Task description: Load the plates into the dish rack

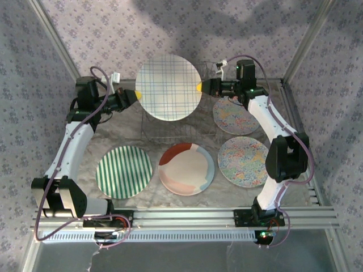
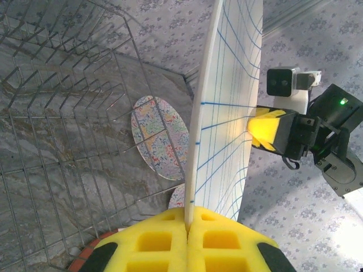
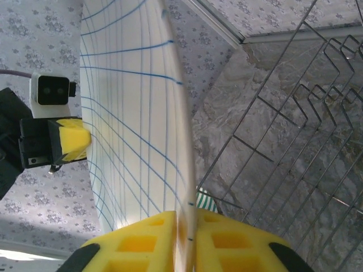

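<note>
Lying flat along the near side of the worktop (image 1: pixel 122 131) are three plates: a green-striped plate (image 1: pixel 124 171) on the left, a cream plate (image 1: pixel 186 169) with red and blue patches in the middle, and a mosaic plate (image 1: pixel 243 161) on the right. Just beyond them, in the middle, stands the wire dish rack (image 1: pixel 176 129), with no plate between its prongs. A second mosaic plate (image 1: pixel 235 115) lies flat just to the right of the rack.

Farthest back, a white plate with a blue grid (image 1: pixel 168 88) hangs on edge over the far part of the rack. The left fingers (image 2: pixel 153 241) pinch its left rim, and the right fingers (image 3: pixel 136 243) pinch its right rim. At each side the yellow pads press on both faces with the thin edge between them. The line from one grip to the other runs left to right, so the plate's face looks toward the near side, tipped a little upward. I cannot tell whether its lowest edge already touches the wires.

Both arms share the plate, and the rack lies straight below it and slightly nearer. I judge that the coming move is the right fingers firming their grip and the left fingers letting go, leaving the plate with the right arm. The bottom rim has to meet a gap between prongs.
</note>
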Motion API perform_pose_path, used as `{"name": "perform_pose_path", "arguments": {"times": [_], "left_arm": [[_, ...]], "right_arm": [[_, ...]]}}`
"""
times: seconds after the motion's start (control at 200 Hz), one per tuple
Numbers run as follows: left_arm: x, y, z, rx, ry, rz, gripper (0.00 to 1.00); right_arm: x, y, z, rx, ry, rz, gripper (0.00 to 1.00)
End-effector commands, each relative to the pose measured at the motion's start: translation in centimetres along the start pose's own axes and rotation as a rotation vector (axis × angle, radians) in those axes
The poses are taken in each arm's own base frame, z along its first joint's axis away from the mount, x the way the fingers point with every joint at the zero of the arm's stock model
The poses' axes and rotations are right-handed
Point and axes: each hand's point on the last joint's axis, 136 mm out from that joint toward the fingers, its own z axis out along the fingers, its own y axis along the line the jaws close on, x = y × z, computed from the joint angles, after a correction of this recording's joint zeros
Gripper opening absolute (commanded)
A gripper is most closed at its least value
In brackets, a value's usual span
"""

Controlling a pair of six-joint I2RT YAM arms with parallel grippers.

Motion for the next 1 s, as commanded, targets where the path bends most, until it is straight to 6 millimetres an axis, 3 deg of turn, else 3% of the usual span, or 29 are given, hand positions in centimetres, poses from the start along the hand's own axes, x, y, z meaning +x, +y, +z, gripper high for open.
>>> {"name": "perform_pose_path", "arguments": {"times": [0.0, 0.03, 0.365, 0.44, 0.5, 0.56, 0.615, 0.675, 0.75, 0.79, 0.994], "left_arm": [[-1.3, -2.6, -0.7, 0.046, -0.034, 0.089, 0.00], [-1.3, -2.7, -0.8, 0.047, -0.035, 0.090, 0.00], [-1.3, -2.0, -1.1, -0.008, -0.053, 0.090, 0.00], [-1.2, -1.6, -1.1, -0.030, -0.059, 0.084, 0.17], [-1.2, -1.3, -1.1, -0.038, -0.061, 0.082, 0.19], [-1.3, -1.0, -1.1, -0.055, -0.068, 0.078, 0.45], [-1.3, -0.7, -1.1, -0.066, -0.069, 0.081, 0.53], [-1.5, -0.4, -1.1, -0.090, -0.070, 0.083, 0.79], [-1.7, 0.1, -1.2, -0.127, -0.071, 0.090, 0.88], [-1.9, 0.3, -1.4, -0.152, -0.077, 0.098, 0.98], [-3.0, 1.9, -3.7, -0.355, -0.151, 0.122, 0.99]], "right_arm": [[0.1, 1.7, -0.6, -0.048, 0.008, -0.029, 0.06], [0.3, 1.8, -0.6, -0.059, 0.017, -0.029, 0.00], [1.0, 2.2, -0.5, -0.057, 0.035, -0.008, 0.00], [0.9, 2.4, -0.5, -0.047, 0.027, 0.000, 0.00], [0.7, 2.8, -0.7, -0.041, 0.019, 0.001, 0.00], [0.5, 2.8, -0.9, -0.017, 0.006, 0.012, 0.00], [0.4, 2.9, -1.0, 0.002, -0.005, 0.024, 0.00], [0.1, 2.7, -1.3, 0.027, -0.021, 0.047, 0.00], [-0.3, 3.0, -1.6, 0.048, -0.044, 0.060, 0.00], [-0.6, 3.2, -1.9, 0.068, -0.063, 0.059, 0.00], [-2.2, 2.8, -4.2, 0.267, -0.164, 0.049, 0.00]]}}
